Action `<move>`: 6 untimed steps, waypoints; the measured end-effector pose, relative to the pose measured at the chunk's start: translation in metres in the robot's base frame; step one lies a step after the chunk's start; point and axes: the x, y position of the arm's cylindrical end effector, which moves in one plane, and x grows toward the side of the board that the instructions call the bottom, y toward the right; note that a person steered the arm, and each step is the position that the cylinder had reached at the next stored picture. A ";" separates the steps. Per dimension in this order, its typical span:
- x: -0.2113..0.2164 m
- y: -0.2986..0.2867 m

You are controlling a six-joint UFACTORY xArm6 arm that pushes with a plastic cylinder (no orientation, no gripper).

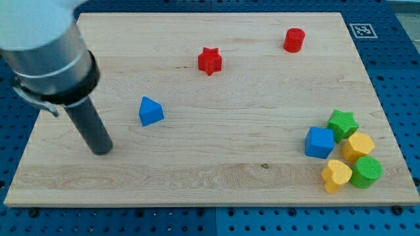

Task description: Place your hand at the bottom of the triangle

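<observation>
A blue triangle block [150, 111] lies on the wooden board [216, 177] at the view's left of centre. My tip [102, 151] rests on the board to the lower left of the triangle, apart from it by a clear gap. The dark rod rises up and to the left into the grey arm body at the view's top left corner.
A red star [210, 60] and a red cylinder [294, 40] lie near the view's top. At the lower right sit a blue cube [319, 142], a green star [342, 123], a yellow block [359, 145], a yellow heart [336, 175] and a green cylinder [366, 172].
</observation>
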 end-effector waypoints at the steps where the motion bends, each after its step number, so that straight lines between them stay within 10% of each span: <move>1: -0.008 0.019; 6: 0.000 0.057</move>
